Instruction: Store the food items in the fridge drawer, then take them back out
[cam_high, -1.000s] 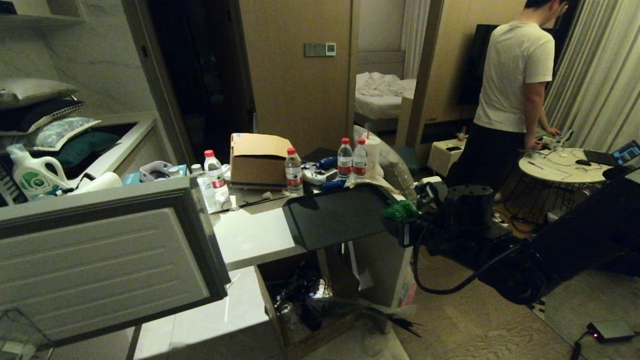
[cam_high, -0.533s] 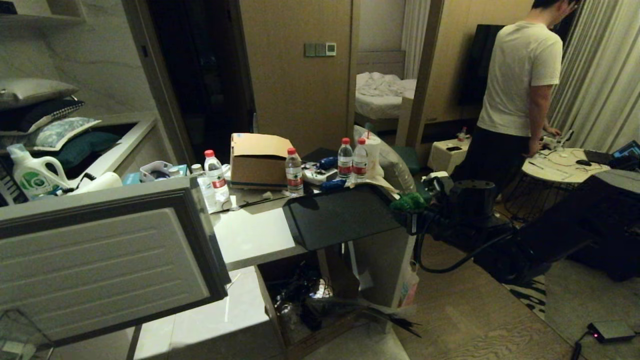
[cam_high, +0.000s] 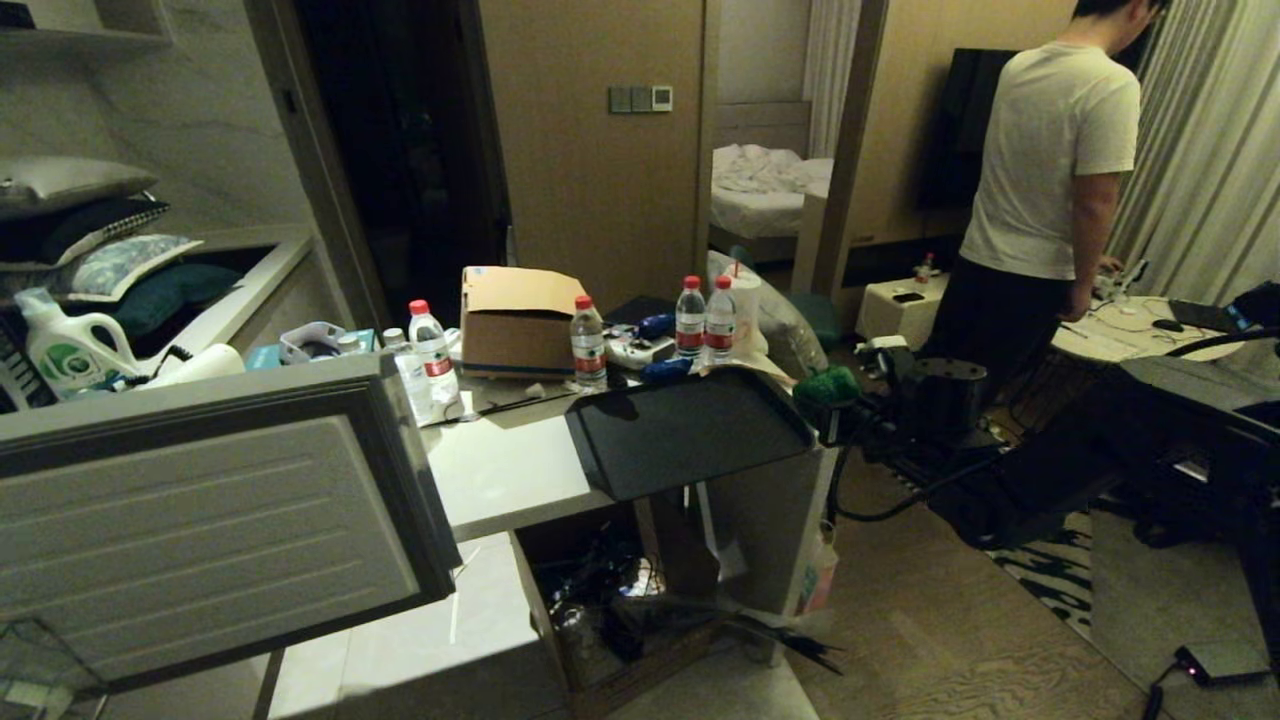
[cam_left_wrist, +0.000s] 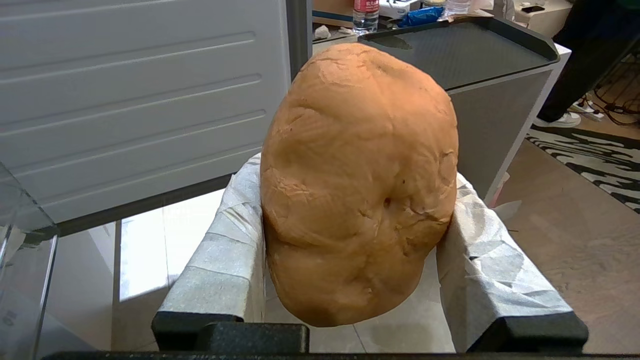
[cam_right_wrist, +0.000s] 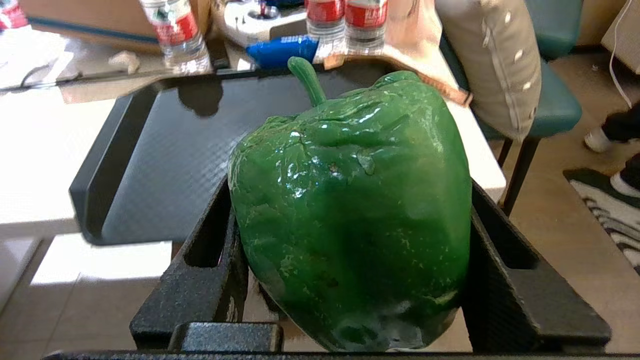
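From the head camera the grey fridge door panel (cam_high: 200, 500) fills my 8 o'clock, swung open; the fridge drawer itself I cannot pick out, only a clear plastic edge at the corner. The pale bench (cam_high: 500, 470) runs through the middle, with the black tray (cam_high: 680, 430) on its 3 o'clock end and, past it, one cardboard box (cam_high: 515, 320). A person (cam_high: 1040, 180) stands at 1 o'clock by a round table, back to me.

I count four red-capped water bottles (cam_high: 587, 345) upright on the bench, one tray, and two food items, one per claw.

My right claw (cam_right_wrist: 350, 280) sits just off the tray's 3 o'clock edge, pinching the green pepper (cam_right_wrist: 350, 215) across its flanks, stem up. I judge it hollow, light and firm, but the glossy skin is slick, so this broad side grip below the shoulders suits it better than anything near the stem.

My left claw (cam_left_wrist: 350, 280) is out of the head view, low beside the open door, its padded fingers (cam_left_wrist: 230, 250) pressed on the potato. The potato looks firm, not likely to dent, so I would keep holding it at its widest part with steady pressure.
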